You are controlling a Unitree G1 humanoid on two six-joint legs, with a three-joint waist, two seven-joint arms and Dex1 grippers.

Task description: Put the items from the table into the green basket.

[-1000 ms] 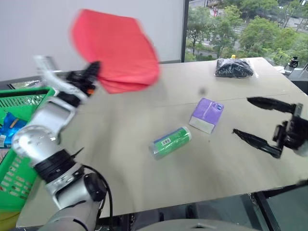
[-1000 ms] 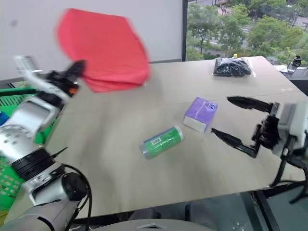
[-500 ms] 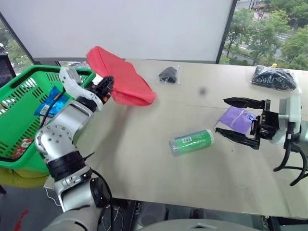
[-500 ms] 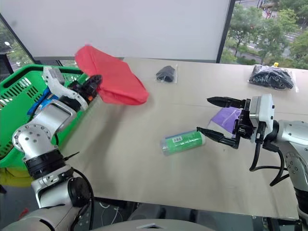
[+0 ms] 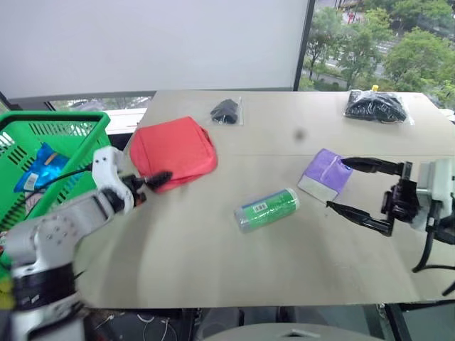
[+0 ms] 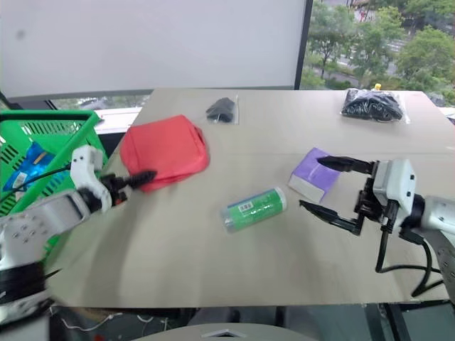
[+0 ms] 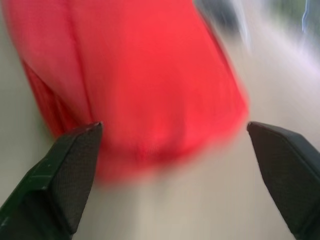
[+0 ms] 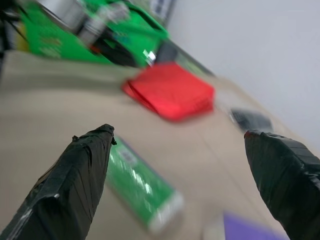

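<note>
The red pouch (image 5: 173, 153) lies flat on the table (image 5: 213, 263), just right of the green basket (image 5: 53, 131). My left gripper (image 5: 160, 179) is at the pouch's near edge, open, with its fingers (image 7: 75, 160) wide apart and the pouch (image 7: 140, 75) just ahead of them. The green cylinder (image 5: 266, 209) lies mid-table and the purple packet (image 5: 325, 172) to its right. My right gripper (image 5: 353, 190) hovers open beside the purple packet, holding nothing. Two black bundles (image 5: 225, 111) (image 5: 375, 105) rest at the far side.
The basket stands off the table's left end and holds a blue packet (image 5: 39, 165). A seam (image 5: 270, 155) crosses the tabletop. A white wall and a window with trees are behind the table.
The red pouch, held up in my left gripper before, now lies on the table. My left gripper has opened and dropped low. The head camera has also swung.
</note>
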